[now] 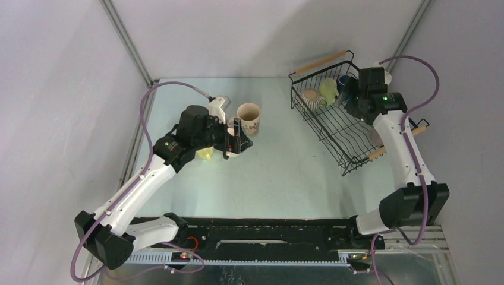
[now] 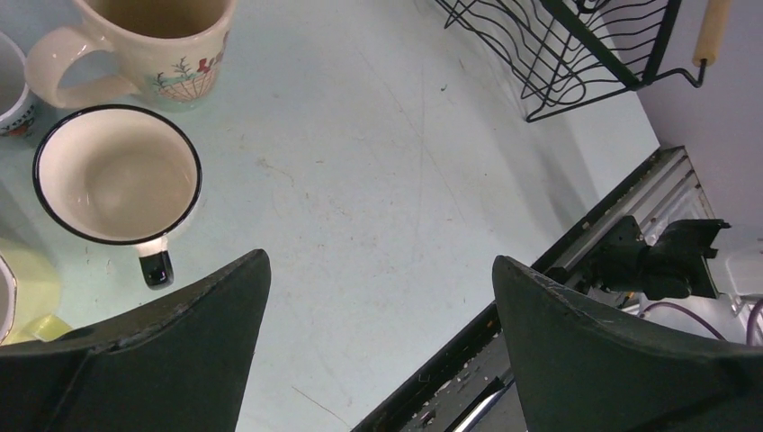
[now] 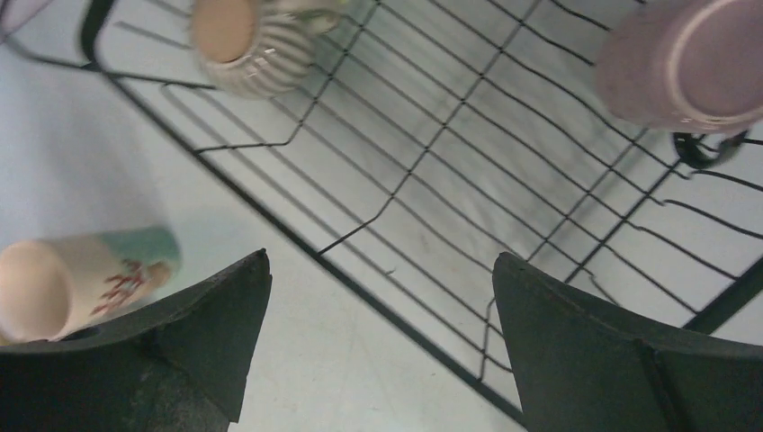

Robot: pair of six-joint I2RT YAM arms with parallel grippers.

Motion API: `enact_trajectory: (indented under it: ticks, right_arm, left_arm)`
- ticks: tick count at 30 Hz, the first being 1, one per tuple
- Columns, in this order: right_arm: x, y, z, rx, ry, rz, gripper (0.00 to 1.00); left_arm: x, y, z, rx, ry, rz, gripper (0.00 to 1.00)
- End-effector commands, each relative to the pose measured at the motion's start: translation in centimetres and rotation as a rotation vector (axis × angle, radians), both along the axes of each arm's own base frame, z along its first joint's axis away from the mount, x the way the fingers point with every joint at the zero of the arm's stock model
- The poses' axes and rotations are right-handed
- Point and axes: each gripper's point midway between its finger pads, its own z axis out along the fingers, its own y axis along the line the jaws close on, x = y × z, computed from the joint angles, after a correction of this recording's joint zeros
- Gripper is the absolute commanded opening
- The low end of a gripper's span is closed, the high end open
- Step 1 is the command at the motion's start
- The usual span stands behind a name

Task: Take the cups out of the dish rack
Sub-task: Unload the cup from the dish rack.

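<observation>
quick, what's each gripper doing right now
left gripper: open, holding nothing
right gripper: open, holding nothing, over the dish rack

We are finding a wide bare stretch of the table (image 1: 285,166) lying free between the two arms. At the left, the floral mug (image 1: 248,117), a black-rimmed white cup (image 2: 117,175) and a pale yellow cup (image 2: 31,283) are crowding the ground just beside the left gripper (image 2: 380,261). Inside the dish rack (image 1: 347,139), the ribbed cup (image 3: 247,49) and the mauve cup (image 3: 684,63) are flanking a bare patch of wire floor beneath the right gripper (image 3: 380,261), its jaws spread wide.
</observation>
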Motion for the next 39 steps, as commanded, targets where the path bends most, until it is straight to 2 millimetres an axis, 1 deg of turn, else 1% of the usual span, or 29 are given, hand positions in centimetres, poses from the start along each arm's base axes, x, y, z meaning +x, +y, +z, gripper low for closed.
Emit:
enact_trajectory:
  ticks: [1,3,5,7,12,17,20,24,27,36,39]
  right_arm:
    - [0.6,-3.9,-0.6,-0.077,0.042,-0.084,1.00]
    - [1.1,-5.0,-1.4,-0.086,0.058,-0.113,1.00]
    - [1.3,-6.7,-2.0,-0.094,0.069,-0.156,1.00]
    - [1.4,-7.9,-2.4,-0.105,0.073,-0.181,1.00]
    - [1.5,-10.4,-4.1,-0.083,0.083,-0.225,1.00]
    - [1.6,-12.1,-6.2,0.004,0.080,-0.256,1.00]
    - [1.9,-13.6,-7.1,0.065,0.066,-0.299,1.00]
    - [2.4,-15.6,-7.9,0.113,0.053,-0.342,1.00]
    - [2.4,-17.2,-8.3,0.125,0.057,-0.381,1.00]
    - [2.8,-19.6,-9.8,0.057,0.128,-0.415,1.00]
    - [2.8,-20.2,-9.7,0.035,0.142,-0.435,1.00]
  left_arm:
    - [-0.9,-0.6,0.9,-0.034,-0.046,-0.060,1.00]
    - [-1.0,-0.7,1.0,-0.039,-0.045,-0.065,1.00]
    - [-1.1,-0.8,1.0,-0.044,-0.043,-0.072,1.00]
    - [-1.3,-0.9,1.0,-0.050,-0.040,-0.079,1.00]
    - [-1.5,-1.1,1.3,-0.063,-0.037,-0.088,1.00]
    - [-1.7,-1.1,1.4,-0.066,-0.040,-0.093,1.00]
    - [-1.7,-1.1,1.4,-0.066,-0.042,-0.095,1.00]
    - [-1.8,-1.1,1.5,-0.067,-0.044,-0.097,1.00]
    - [-1.8,-1.1,1.5,-0.066,-0.048,-0.097,1.00]
    - [-2.2,-1.2,1.7,-0.075,-0.048,-0.108,1.00]
    - [-2.1,-1.2,1.7,-0.074,-0.048,-0.108,1.00]
